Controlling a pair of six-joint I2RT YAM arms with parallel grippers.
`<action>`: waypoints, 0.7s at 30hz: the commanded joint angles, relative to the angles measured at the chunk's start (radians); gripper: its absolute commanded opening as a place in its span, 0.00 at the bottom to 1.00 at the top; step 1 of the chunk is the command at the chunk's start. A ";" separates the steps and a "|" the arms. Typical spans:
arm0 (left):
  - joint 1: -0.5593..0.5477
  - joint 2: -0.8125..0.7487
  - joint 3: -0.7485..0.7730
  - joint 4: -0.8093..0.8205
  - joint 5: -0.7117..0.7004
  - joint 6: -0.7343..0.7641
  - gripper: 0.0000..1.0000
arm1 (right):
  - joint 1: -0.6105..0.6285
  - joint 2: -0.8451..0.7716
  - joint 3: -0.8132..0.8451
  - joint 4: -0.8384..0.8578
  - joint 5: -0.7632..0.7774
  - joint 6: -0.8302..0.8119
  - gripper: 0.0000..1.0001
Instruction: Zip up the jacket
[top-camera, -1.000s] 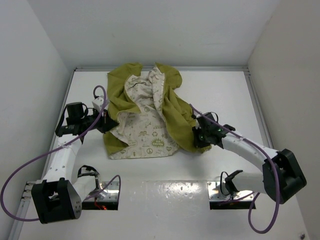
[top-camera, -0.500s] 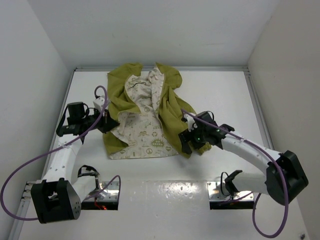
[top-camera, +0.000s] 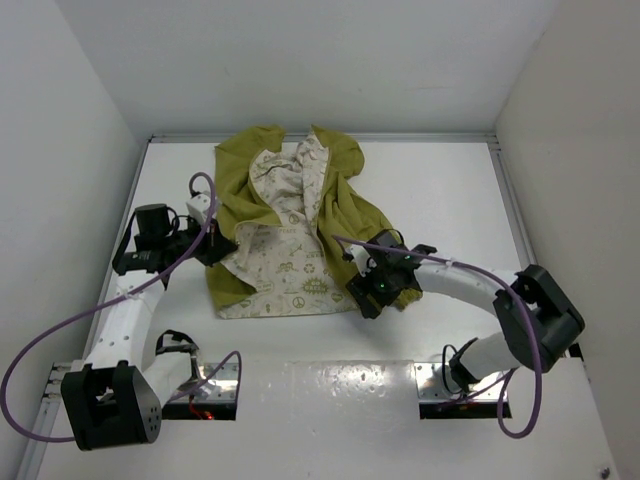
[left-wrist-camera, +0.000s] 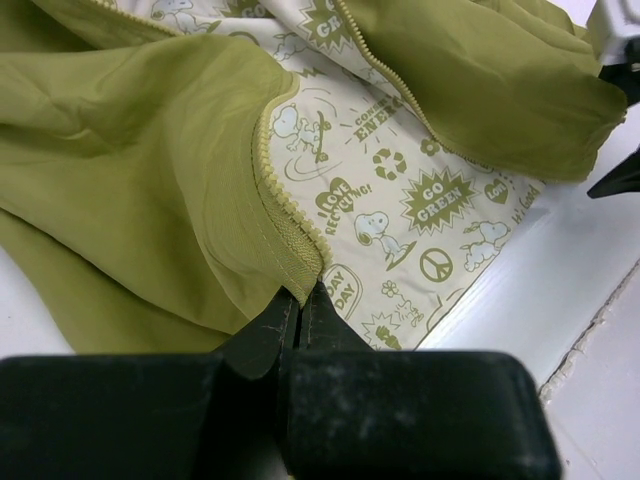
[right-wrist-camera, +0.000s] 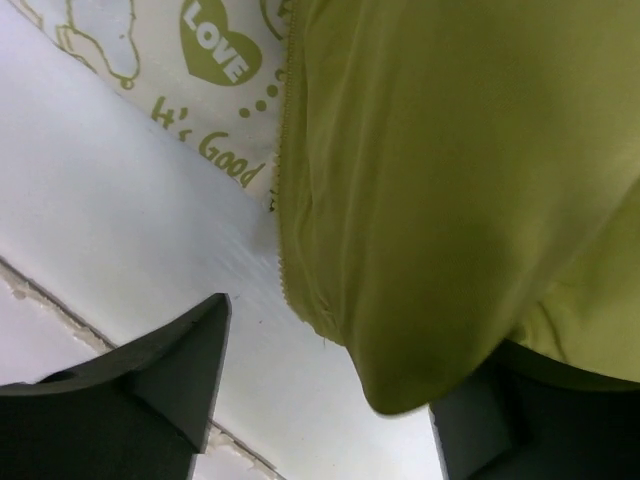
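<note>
Jacket (top-camera: 290, 220) spread open, lining up, ahead of both grippers. Left gripper (left-wrist-camera: 298, 300) clamped shut on zipper edge (left-wrist-camera: 285, 205), bottom corner at fingertips. Right gripper (right-wrist-camera: 330, 390) jaws wide, opposite hem corner (right-wrist-camera: 395, 370) between fingers, ungripped. My read: gathering zipper ends; next I close right there.

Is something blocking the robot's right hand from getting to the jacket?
No, nothing visible is in the way. The right gripper has its open fingers on either side of the jacket at its bottom edge, with only bare table beside it.
</note>
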 joint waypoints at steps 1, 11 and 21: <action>-0.009 -0.024 0.000 0.024 0.003 -0.001 0.00 | -0.005 0.025 0.035 0.015 0.008 -0.022 0.71; -0.009 -0.024 -0.009 0.015 0.003 0.018 0.00 | -0.009 0.053 0.042 -0.001 -0.041 -0.061 0.34; -0.009 -0.024 -0.019 0.015 0.003 0.027 0.00 | 0.014 0.090 0.048 -0.027 -0.084 -0.061 0.05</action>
